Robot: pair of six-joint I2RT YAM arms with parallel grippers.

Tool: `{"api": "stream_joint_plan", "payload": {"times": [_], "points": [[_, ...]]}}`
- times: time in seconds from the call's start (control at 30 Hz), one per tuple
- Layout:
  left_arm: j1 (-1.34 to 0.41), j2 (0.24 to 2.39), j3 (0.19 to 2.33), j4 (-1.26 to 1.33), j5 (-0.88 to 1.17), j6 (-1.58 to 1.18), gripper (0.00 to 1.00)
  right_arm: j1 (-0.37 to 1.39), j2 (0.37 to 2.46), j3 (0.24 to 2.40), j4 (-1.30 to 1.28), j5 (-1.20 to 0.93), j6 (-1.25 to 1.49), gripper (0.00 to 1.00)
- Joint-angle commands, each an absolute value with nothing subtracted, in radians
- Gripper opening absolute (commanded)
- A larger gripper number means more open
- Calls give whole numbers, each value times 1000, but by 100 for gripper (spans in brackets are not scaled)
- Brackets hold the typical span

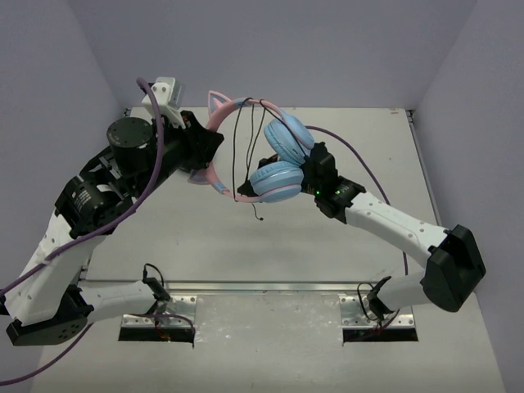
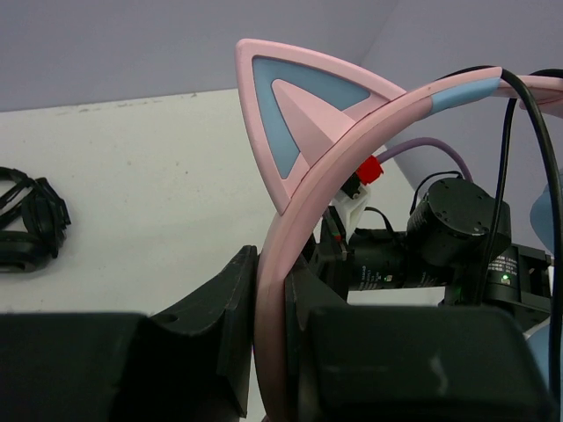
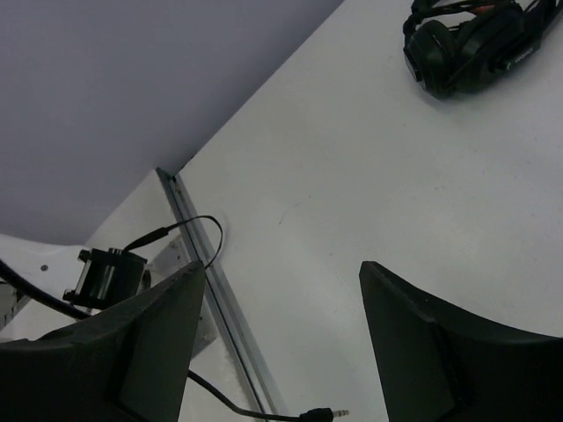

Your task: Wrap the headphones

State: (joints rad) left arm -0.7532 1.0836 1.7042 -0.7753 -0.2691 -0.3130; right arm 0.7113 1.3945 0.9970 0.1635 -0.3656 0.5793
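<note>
Top view: headphones (image 1: pixel 282 135) hang above the table (image 1: pixel 205 246). Left gripper (image 1: pixel 209 155) is at their left end and right gripper (image 1: pixel 309 172) under the earcups, with the cable (image 1: pixel 235 151) looped over the headband (image 1: pixel 214 176). 
Left wrist: jaws clamped on the headband just below a cat ear (image 2: pixel 295 114); black headphones (image 2: pixel 26 220) lie well left of the headphones. 
Right wrist: fingers (image 3: pixel 431 352) apart with only bare table between them, and the plug (image 3: pixel 327 411) shows at the frame's lower edge.
</note>
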Motion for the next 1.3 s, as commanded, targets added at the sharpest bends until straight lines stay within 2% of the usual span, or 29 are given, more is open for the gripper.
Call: {"api": "stream_joint_plan", "payload": {"times": [0.0, 0.53, 0.63, 0.67, 0.7, 1.03, 1.27], "points": [[-761, 1055, 1764, -721, -279, -379, 0, 718, 1338, 973, 279, -411, 623, 72], [-761, 1054, 1819, -744, -282, -380, 0, 718, 1368, 928, 390, -529, 681, 71], [-761, 1051, 1822, -755, -279, -379, 0, 718, 1355, 946, 324, -471, 646, 74], [-761, 1049, 1822, -759, -279, -379, 0, 718, 1348, 960, 292, -434, 641, 80], [-761, 1046, 1822, -761, -278, -380, 0, 718, 1332, 969, 214, -311, 640, 83], [-761, 1035, 1841, -778, -272, -380, 0, 716, 1212, 943, 91, -166, 525, 84], [-761, 1035, 1841, -772, -255, -388, 0, 716, 1167, 922, 52, -221, 449, 82]]}}
